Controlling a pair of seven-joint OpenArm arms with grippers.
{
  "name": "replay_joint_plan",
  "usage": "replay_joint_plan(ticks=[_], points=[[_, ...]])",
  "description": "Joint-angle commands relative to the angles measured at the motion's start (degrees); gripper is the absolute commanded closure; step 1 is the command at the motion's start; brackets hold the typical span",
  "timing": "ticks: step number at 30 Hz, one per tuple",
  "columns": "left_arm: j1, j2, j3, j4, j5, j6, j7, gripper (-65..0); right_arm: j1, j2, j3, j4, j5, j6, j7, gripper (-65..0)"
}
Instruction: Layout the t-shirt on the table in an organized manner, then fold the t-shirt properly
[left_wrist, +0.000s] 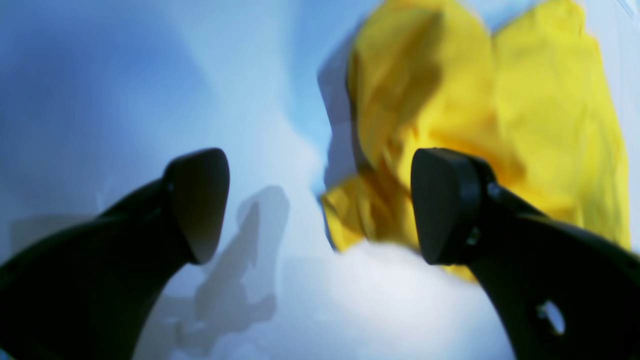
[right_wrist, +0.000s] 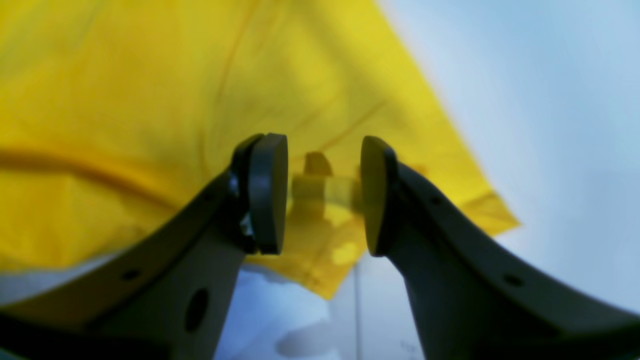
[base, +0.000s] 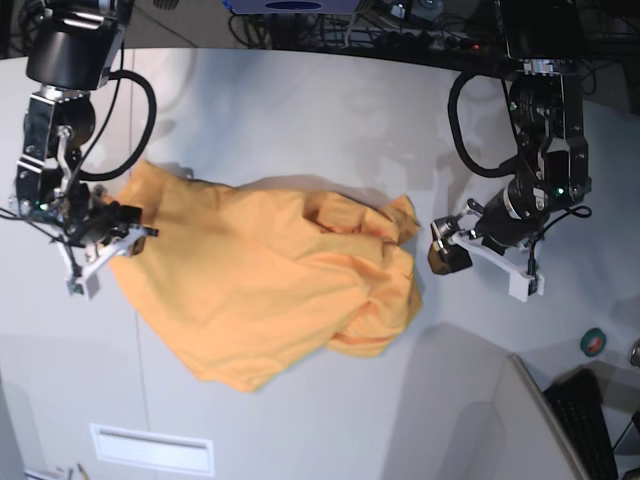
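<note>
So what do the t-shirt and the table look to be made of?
The t-shirt: soft matte woven or knit cloth, likely cotton, since it rumples into loose folds. The table: smooth, hard pale laminate or painted board, faintly glossy, with soft shadows.

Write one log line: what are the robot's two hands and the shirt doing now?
left gripper: open, empty, beside shirt | right gripper: open, over shirt edge | crumpled orange cotton t-shirt: bunched, unfolded | pale grey-white table

A robotics lab or test bench: 2 black arms are mounted over a wide pale counter (base: 300, 100). Beyond the left claw (base: 447, 243), bundled cables (base: 420, 35) run along the counter's far edge, and a keyboard (base: 590, 420) and tape roll (base: 593, 342) sit near it.
</note>
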Motion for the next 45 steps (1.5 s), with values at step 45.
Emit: replay_joint_plan(ticks=[45], points=[[-0.03,-2.15,7.25,-16.62,-0.77,-0.57,-21.17,-54.5,8.44,6.19,5.82,-29.20,0.21,9.72,15.44,-38.7]])
